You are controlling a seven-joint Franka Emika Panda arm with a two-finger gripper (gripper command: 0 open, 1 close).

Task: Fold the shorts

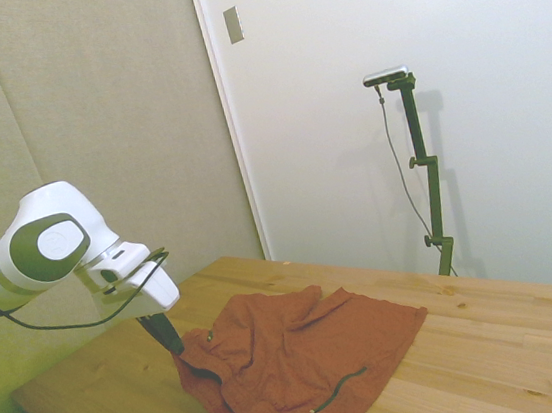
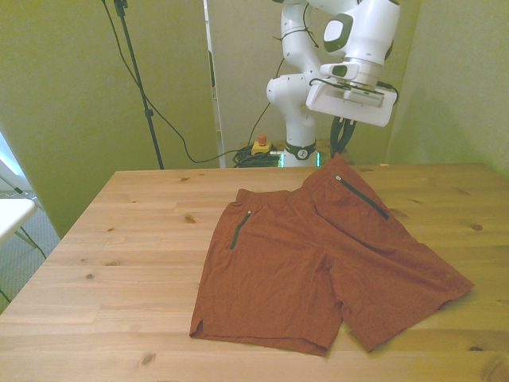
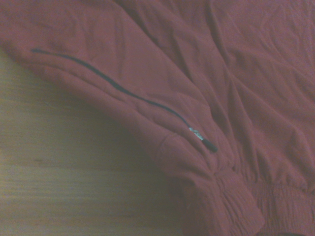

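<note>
The rust-red shorts (image 2: 318, 255) lie spread on the wooden table (image 2: 143, 231), legs toward the near edge of the front view. A dark zip pocket (image 2: 362, 197) runs along the side on the front view's right. My gripper (image 2: 340, 150) stands at the waistband corner near the table's far edge, and its dark fingers look shut on that corner, which is pulled up into a peak. In the side view the gripper (image 1: 175, 345) meets the raised corner of the shorts (image 1: 304, 354). The wrist view shows the shorts (image 3: 197, 73), the zip (image 3: 123, 91) and the gathered waistband up close.
Bare wood of the table (image 1: 504, 340) surrounds the shorts on all sides. Behind the far edge a yellow box with a red button (image 2: 260, 144) sits among cables. A white surface (image 2: 12, 213) stands off the table at the front view's left.
</note>
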